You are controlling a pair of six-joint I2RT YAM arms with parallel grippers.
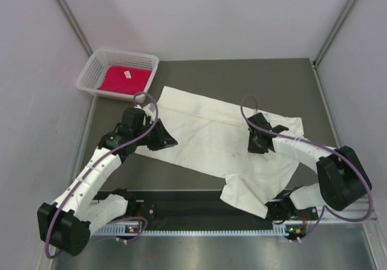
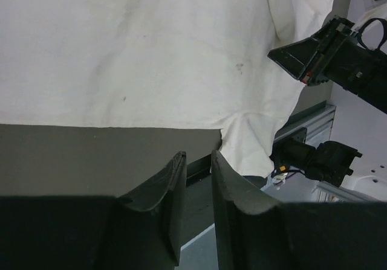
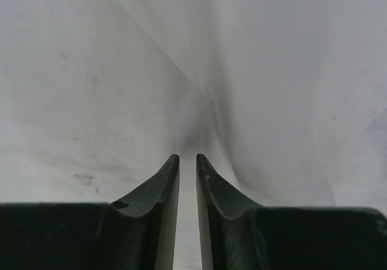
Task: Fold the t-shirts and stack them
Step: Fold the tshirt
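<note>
Grey table [image 1: 242, 77] with pale walls all round, and the white shirt [image 1: 205, 137] sprawled across it on a diagonal. Its long axis runs from far-left, close to the basket [image 1: 97, 64], down to near-right, where one end droops over the table edge onto the rail [image 1: 181, 209]. The red shirt [image 1: 124, 80] sits in the basket, well apart from both arms, so I'd say that one's for later.

What I'm watching is where the cloth lies relative to each tool. My right gripper [image 1: 255, 146] is planted on top of the white shirt, on its right half. In its wrist cam the creases all run into the tips, but to me it reads as slightly open, with no cloth pinched.

My left gripper [image 1: 168, 142] is at the shirt's left edge. From its wrist cam the hem lies just ahead of the tips and bare table is under them. The jaws are nearly together with a slim gap, and I see nothing in it.

My take: the fold has to go across that diagonal, and the left needs to push forward onto the hem first.
</note>
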